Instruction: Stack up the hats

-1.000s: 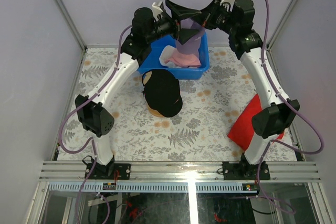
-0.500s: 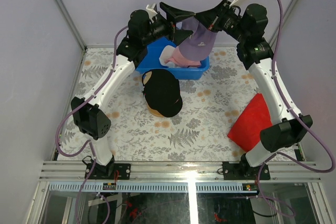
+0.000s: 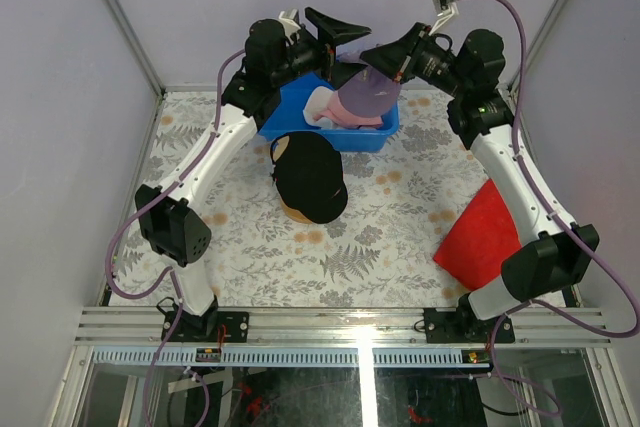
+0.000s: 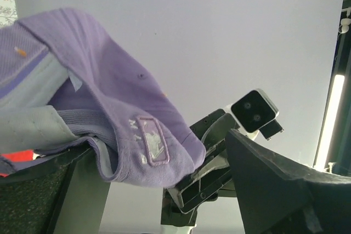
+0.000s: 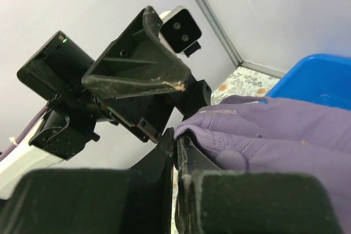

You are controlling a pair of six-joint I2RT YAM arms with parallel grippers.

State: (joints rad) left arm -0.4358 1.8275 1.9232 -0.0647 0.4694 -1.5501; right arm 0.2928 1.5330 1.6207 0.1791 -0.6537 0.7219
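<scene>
Pinching the lavender cap [image 5: 263,135] by its edge with the right tool [image 5: 175,141], clamped tight on the fabric. Holding it aloft over the blue bin [image 3: 385,129] at the worktop's [image 3: 250,247] far side. Flanking it with the left tool [image 3: 350,45], spread wide, gripping nothing. In the bin: pink cap [image 3: 348,117], white cap [image 3: 322,102]. Nearer, on the worktop: black cap [image 3: 310,177].

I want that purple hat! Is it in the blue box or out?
Out: the purple hat hangs above the blue box, pinched in the right gripper.
</scene>
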